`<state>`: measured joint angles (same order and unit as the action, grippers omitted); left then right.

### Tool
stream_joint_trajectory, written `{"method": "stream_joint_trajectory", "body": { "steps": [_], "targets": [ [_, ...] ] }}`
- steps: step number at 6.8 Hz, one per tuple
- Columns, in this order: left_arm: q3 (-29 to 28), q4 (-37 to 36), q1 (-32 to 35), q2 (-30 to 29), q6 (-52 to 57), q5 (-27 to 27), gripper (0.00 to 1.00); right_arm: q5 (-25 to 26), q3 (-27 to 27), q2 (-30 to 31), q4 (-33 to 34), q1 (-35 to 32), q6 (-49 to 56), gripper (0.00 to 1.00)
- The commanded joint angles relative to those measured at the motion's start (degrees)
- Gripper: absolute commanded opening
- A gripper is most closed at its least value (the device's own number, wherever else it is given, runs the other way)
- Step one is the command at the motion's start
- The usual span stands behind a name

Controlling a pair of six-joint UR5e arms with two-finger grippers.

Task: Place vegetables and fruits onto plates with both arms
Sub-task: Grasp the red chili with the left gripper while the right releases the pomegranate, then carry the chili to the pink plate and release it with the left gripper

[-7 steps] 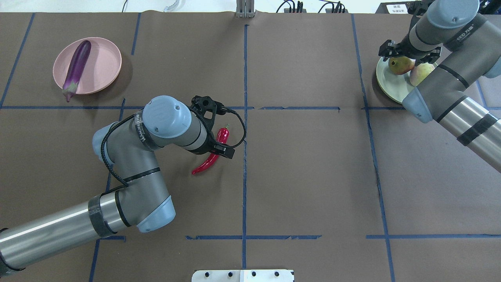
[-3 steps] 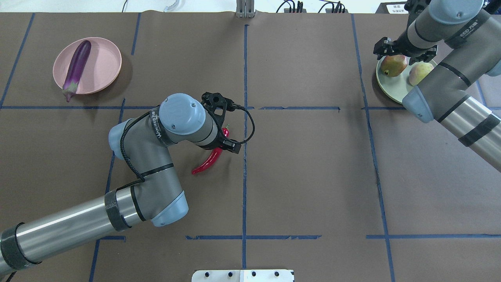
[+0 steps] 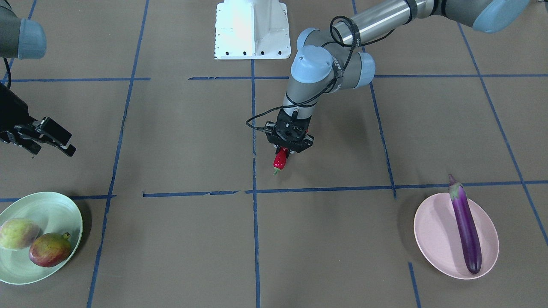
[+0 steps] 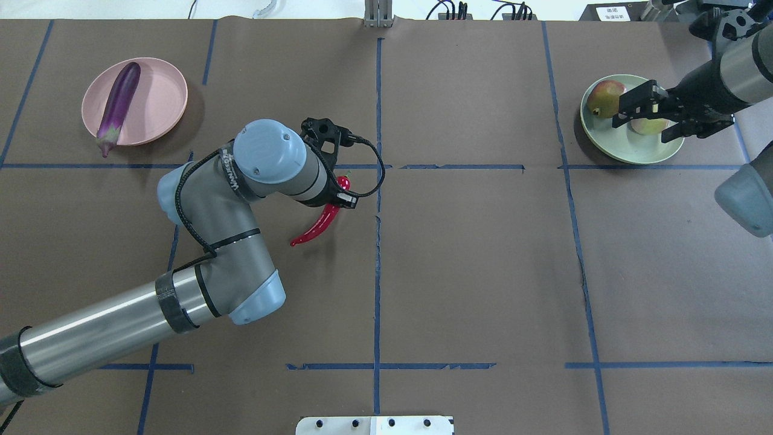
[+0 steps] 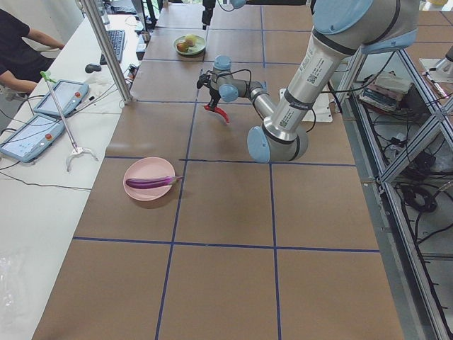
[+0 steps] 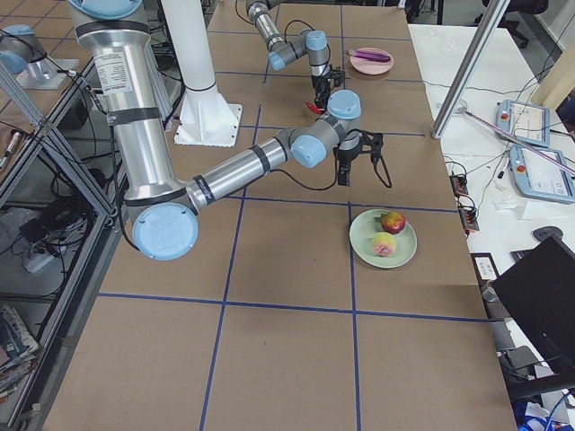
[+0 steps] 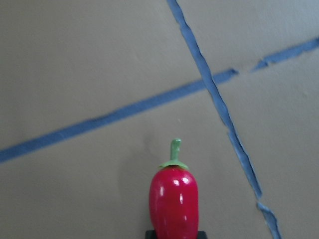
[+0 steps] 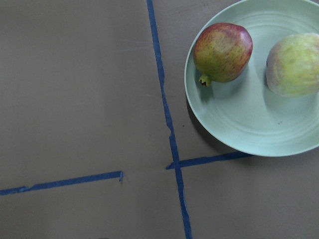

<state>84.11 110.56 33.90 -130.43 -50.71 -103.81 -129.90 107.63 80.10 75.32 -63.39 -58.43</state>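
My left gripper is shut on the red chili pepper near its green stem and holds it off the table; the pepper also shows in the front view and the left wrist view. The purple eggplant lies on the pink plate at the far left. The pomegranate and the peach-like fruit sit on the mint green plate. My right gripper is open and empty, raised beside that plate, and partly hides the peach.
The white base block stands at the robot's edge. Blue tape lines cross the brown table cover. A metal post, tablets and an operator are along the far side of the table.
My left gripper has lifted the chili pepper and carried it a little toward the far left. My right gripper has risen and drawn back from the fruits on the green plate.
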Motion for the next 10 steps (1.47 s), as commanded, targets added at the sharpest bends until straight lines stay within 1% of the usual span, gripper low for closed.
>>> {"method": "stream_joint_trajectory", "body": {
  "steps": [1, 2, 3, 5, 6, 7, 8, 9, 10],
  "targets": [
    [0.70, 0.79, 7.81, 1.31, -6.11, 0.01, 0.00, -0.53, 4.85, 5.74, -0.09, -1.03, 0.50, 1.00],
    [0.10, 0.71, 11.85, 3.84, -13.47, 0.01, 0.00, -0.53, 6.09, 7.07, -0.18, -1.21, 0.51, 1.00],
    [-0.78, 0.27, 16.59, 7.26, -14.41, -0.34, 0.00, -0.45, 6.53, 7.95, -0.26, -1.21, 0.51, 1.00],
    [-7.34, 0.53, 22.06, 8.09, -14.33, -0.26, 0.00, 0.16, 6.80, 8.40, -0.44, -1.13, 0.42, 1.00],
    [-11.21, 1.14, 23.04, 8.09, -14.24, 0.01, 0.00, 0.26, 6.89, 8.49, -0.44, -1.13, 0.42, 1.00],
    [-14.12, 1.32, 23.23, 7.83, -14.24, 0.18, 0.04, 0.34, 6.89, 8.40, -0.44, -1.21, 0.42, 1.00],
    [-16.23, 2.45, 24.53, 7.82, -10.59, 0.18, 0.20, 0.34, 6.89, 8.40, -0.44, -1.21, 0.33, 1.00],
    [-17.91, 2.55, 26.11, 7.82, -3.85, 0.18, 0.89, 0.34, 6.89, 8.49, -0.44, -1.21, 0.33, 1.00],
    [-17.75, 2.90, 26.22, 6.60, -2.57, 0.10, 1.00, 0.26, 6.98, 8.49, -0.44, -1.21, 0.33, 1.00]
  ]
}}
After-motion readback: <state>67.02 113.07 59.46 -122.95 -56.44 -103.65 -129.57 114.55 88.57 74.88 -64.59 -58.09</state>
